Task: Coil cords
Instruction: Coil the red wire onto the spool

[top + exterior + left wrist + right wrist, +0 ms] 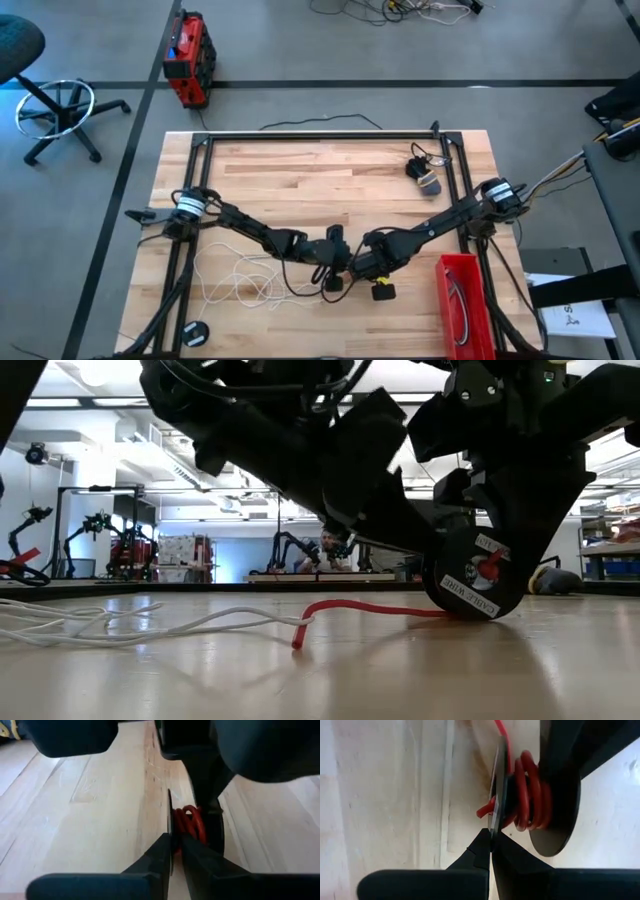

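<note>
A small black spool (pixel 478 575) with red cord (pixel 527 795) wound on its core stands on edge at the table's near middle. The cord's loose tail (pixel 360 607) lies on the wood and ends at a cut tip (pixel 297 641). My left gripper (pixel 175 837) and my right gripper (pixel 491 832) meet at the spool from either side, each shut on a thin flange. A white cord (pixel 235 280) lies in loose loops at the near left. My left gripper pinches the rim of the spool's thin flange (pixel 170 815) between its two fingers, beside the red windings (pixel 190 822). The spool stands on edge, its lower rim down by the table top. My right gripper pinches the thin flange's rim (pixel 497 800) between its two fingertips, right next to the red windings. The second, thicker disc (pixel 555 820) stands free on the far side of the windings.
A red bin (pixel 462 300) with a cord in it stands at the near right. A small black coil (pixel 197 333) lies at the near left corner. A dark cord with a grey plug (pixel 425 175) sits at the far right. A black piece with yellow (pixel 383 291) is part of my right gripper.
</note>
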